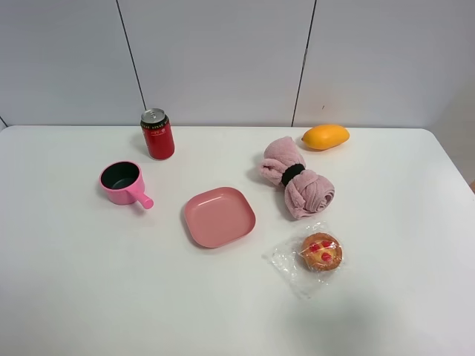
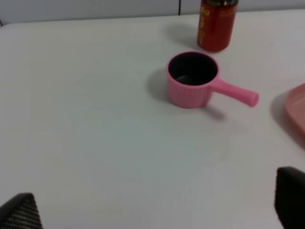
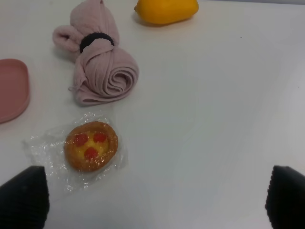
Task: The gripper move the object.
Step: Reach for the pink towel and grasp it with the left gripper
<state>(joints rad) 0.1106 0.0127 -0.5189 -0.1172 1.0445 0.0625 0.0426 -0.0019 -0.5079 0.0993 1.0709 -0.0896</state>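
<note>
On the white table [image 1: 74, 297], the dusty-pink rolled towel with a black band [image 1: 310, 191] lies untouched, two o'clock from the pink square plate [image 1: 219, 216]. The black right gripper [image 3: 155, 198], apparently spread empty though only fingertips show, must first reach forward over it.

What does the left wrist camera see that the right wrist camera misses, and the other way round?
Only the left wrist view shows the pink cup with its handle and the red can. Only the right wrist view shows the rolled towel, the yellow fruit and the wrapped pastry. Both share the white table and an edge of the pink plate. Each also shows dark tips of its own claw, the left claw and the right claw, spread wide and holding nothing.
</note>
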